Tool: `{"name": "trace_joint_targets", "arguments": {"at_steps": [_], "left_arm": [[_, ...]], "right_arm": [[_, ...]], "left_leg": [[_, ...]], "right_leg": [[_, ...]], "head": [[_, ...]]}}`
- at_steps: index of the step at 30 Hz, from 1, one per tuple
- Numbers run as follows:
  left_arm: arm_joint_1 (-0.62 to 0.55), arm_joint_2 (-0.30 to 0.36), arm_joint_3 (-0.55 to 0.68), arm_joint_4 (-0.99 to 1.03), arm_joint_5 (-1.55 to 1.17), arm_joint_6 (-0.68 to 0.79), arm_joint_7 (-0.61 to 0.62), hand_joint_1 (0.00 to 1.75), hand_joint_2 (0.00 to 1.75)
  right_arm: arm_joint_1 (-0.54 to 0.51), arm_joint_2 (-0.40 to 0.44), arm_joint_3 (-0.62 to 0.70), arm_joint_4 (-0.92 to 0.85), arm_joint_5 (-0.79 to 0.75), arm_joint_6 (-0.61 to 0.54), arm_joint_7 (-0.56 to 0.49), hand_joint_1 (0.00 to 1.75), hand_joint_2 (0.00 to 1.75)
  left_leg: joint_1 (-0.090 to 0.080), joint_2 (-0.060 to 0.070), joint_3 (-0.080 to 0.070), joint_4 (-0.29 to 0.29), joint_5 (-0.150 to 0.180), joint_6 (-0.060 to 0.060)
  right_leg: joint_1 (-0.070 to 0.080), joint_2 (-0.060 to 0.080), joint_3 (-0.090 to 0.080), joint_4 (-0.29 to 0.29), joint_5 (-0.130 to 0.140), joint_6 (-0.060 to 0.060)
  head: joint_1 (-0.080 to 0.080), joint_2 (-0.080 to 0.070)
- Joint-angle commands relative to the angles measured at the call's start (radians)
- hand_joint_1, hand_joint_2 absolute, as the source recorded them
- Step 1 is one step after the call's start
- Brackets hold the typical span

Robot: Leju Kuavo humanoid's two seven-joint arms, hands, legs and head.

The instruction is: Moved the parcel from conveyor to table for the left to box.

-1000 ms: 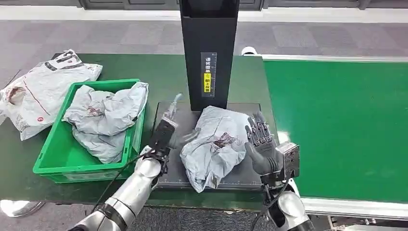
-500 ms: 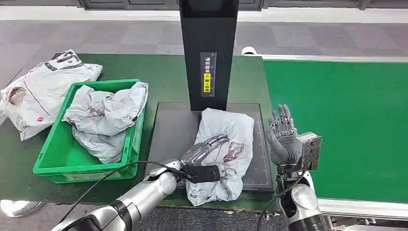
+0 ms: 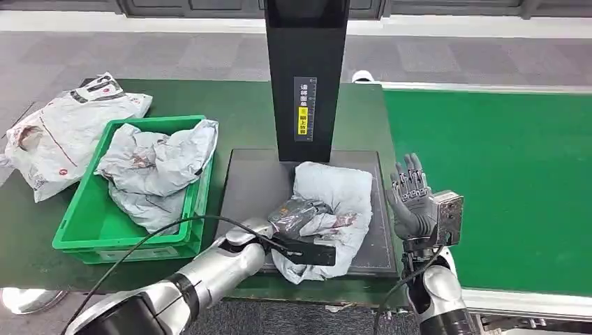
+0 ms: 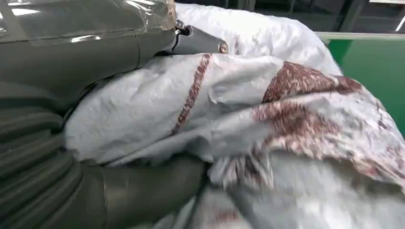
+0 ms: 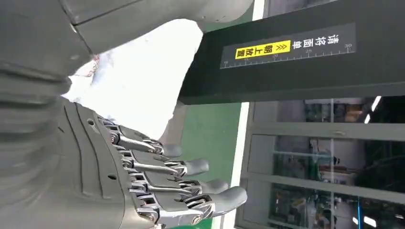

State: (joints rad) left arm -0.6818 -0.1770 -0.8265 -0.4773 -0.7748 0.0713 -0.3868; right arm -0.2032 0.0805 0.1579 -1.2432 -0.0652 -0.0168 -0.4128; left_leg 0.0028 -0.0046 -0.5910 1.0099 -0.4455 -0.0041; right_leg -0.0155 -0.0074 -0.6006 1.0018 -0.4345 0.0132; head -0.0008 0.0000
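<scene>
A crumpled grey parcel (image 3: 339,194) with reddish print lies on the black plate (image 3: 253,187) at the foot of the black post. My left hand (image 3: 299,213) grips its near side, the fingers curled into the wrap and bunching it. In the left wrist view the parcel (image 4: 296,119) sits between the thumb (image 4: 143,191) and the fingers (image 4: 95,52). My right hand (image 3: 410,199) stands upright and open, just off the plate's right edge, apart from the parcel. The right wrist view shows the spread fingers (image 5: 191,168) with the parcel (image 5: 143,81) beyond them.
A green bin (image 3: 80,237) holding several grey parcels stands left of the plate. A white bag (image 3: 63,132) lies at the table's far left. The tall black post (image 3: 306,77) rises behind the plate. The green conveyor (image 3: 502,181) runs along the right.
My left hand reached over the parcel and closed on it, bunching it up. My right hand drew away to the right a second ago and has since stayed still.
</scene>
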Motion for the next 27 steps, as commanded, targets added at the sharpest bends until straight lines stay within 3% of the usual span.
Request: {"name": "trace_joint_targets", "arguments": {"at_steps": [1,6,10,14,16,19,21,25,27], "left_arm": [[-0.014,0.015,0.005,0.062,-0.057,0.25,0.087,1.75,1.75],[-0.072,0.048,0.158,-0.062,-0.109,0.498,0.172,1.75,1.75],[-0.107,0.119,0.307,-0.269,-0.228,0.587,0.239,1.75,1.75],[-0.073,0.176,0.577,-0.528,-0.35,0.627,0.255,1.75,1.75],[-0.047,0.196,0.723,-0.628,-0.376,0.627,0.212,1.75,1.75],[-0.03,0.243,0.786,-0.647,-0.213,0.627,0.138,1.75,1.75],[-0.01,0.239,0.879,-0.673,-0.232,0.627,0.102,1.75,1.75],[0.019,0.166,1.155,-0.719,-0.195,0.627,-0.141,1.75,1.75],[0.029,0.2,1.183,-0.674,-0.063,0.627,-0.167,1.75,1.75]], "right_arm": [[0.012,0.019,-0.06,0.013,0.014,-0.007,-0.003,0.0,1.75],[0.055,0.018,-0.064,-0.039,0.026,-0.022,-0.005,0.0,1.75],[0.038,0.021,-0.056,-0.032,0.028,-0.029,-0.01,0.0,1.75],[0.06,0.035,-0.056,-0.027,0.027,-0.044,-0.019,0.0,1.75],[0.06,0.025,-0.051,-0.014,0.019,-0.055,-0.031,0.0,1.75],[0.068,0.018,-0.056,-0.016,0.008,-0.061,-0.036,0.0,1.75],[0.081,0.021,-0.06,-0.026,0.007,-0.061,-0.036,0.0,1.75],[0.077,0.019,-0.053,-0.014,0.005,-0.059,-0.038,0.0,1.75],[0.053,0.012,-0.049,0.008,-0.007,-0.06,-0.039,0.0,1.75]], "left_leg": [[0.001,0.003,0.003,-0.003,0.001,-0.001],[0.001,0.0,-0.001,0.001,0.001,-0.001],[0.002,0.003,-0.005,0.002,0.001,-0.002],[0.002,0.005,-0.005,0.002,0.001,-0.003],[0.002,0.006,-0.005,0.002,0.001,-0.003],[0.001,0.011,-0.003,-0.001,0.001,-0.004],[0.002,0.012,-0.003,-0.001,0.001,-0.004],[0.002,0.011,-0.004,-0.001,0.001,-0.004],[0.002,0.011,-0.005,-0.001,0.001,-0.004]], "right_leg": [[0.001,0.003,0.002,-0.004,0.002,-0.001],[0.001,0.0,-0.002,0.0,0.001,-0.001],[0.002,0.004,-0.007,0.002,0.002,-0.003],[0.002,0.006,-0.009,0.002,0.002,-0.004],[0.003,0.008,-0.009,0.003,0.002,-0.004],[0.002,0.013,-0.009,0.002,0.002,-0.004],[0.002,0.014,-0.01,0.001,0.003,-0.004],[0.002,0.013,-0.01,0.001,0.002,-0.004],[0.002,0.013,-0.011,0.001,0.002,-0.004]], "head": [[0.0,0.0],[0.0,0.0],[0.0,0.0],[0.0,0.0],[0.0,0.0],[0.0,0.0],[0.0,0.0],[0.0,0.0],[0.0,0.0]]}}
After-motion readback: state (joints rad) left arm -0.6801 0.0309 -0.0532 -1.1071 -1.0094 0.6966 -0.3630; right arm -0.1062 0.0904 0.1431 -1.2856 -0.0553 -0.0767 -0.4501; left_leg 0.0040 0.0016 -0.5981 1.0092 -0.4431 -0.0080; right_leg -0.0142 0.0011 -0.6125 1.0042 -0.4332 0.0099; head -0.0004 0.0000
